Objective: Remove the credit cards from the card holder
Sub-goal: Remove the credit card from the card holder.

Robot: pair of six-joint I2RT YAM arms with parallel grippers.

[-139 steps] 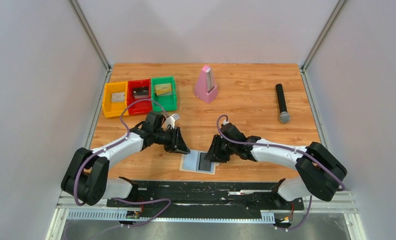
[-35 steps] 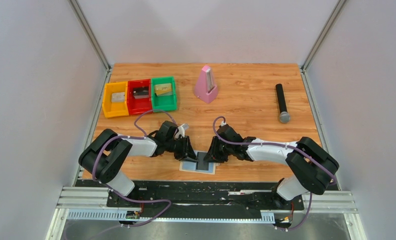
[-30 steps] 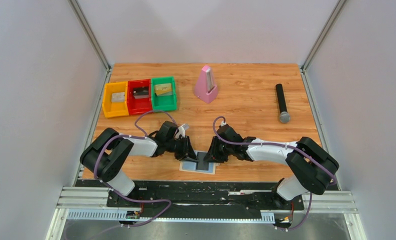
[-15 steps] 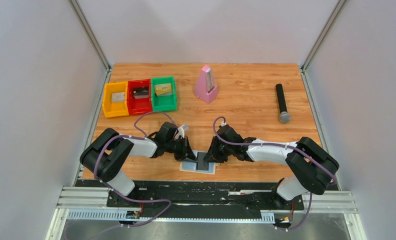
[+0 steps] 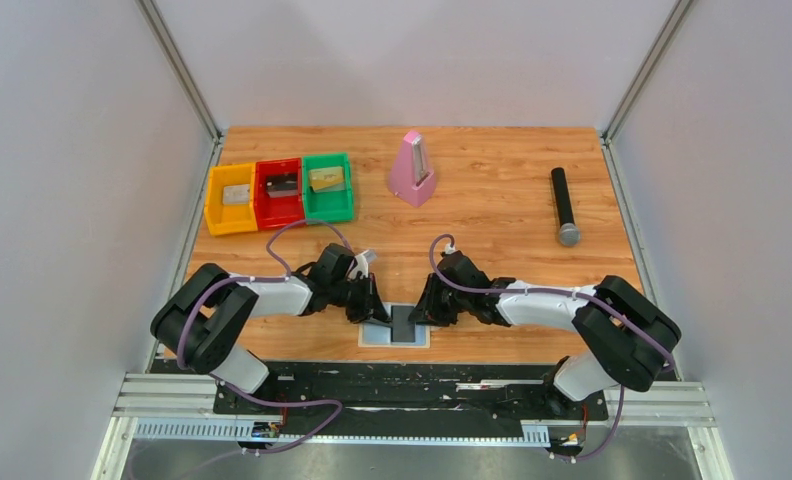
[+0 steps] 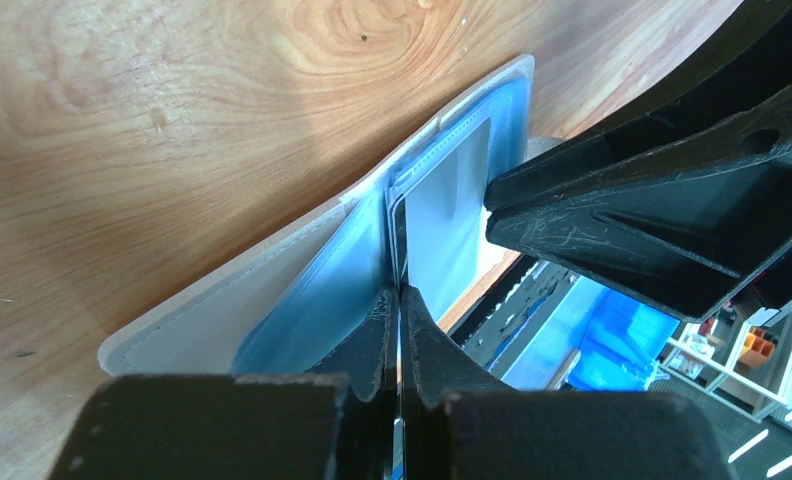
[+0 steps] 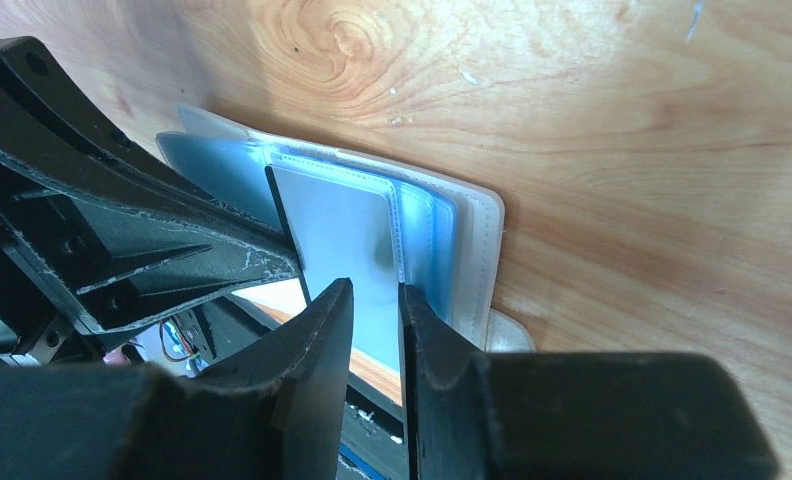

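Note:
The card holder (image 5: 371, 339) lies open near the table's front edge, cream rim (image 6: 222, 300) around pale blue panels (image 7: 477, 240). A dark credit card (image 5: 405, 326) stands out of its middle pocket and shows as a thin black edge (image 6: 398, 235) in the left wrist view. My left gripper (image 5: 375, 310) comes in from the left, and its jaws (image 6: 399, 292) are shut on that card's edge. My right gripper (image 5: 419, 312) faces it from the right. Its jaws (image 7: 375, 290) stand narrow around the holder's pale blue panel, beside the card's black edge (image 7: 277, 205).
Yellow (image 5: 230, 198), red (image 5: 278, 191) and green (image 5: 328, 185) bins stand at the back left, each with a small flat item inside. A pink metronome (image 5: 412, 170) is at the back centre. A black microphone (image 5: 564, 206) lies at the right. The table's front rail runs just in front of the holder.
My left gripper moved in from the left to the holder and closed its jaws on the dark card's edge. The holder shifted slightly. The right gripper stayed at the holder's right side.

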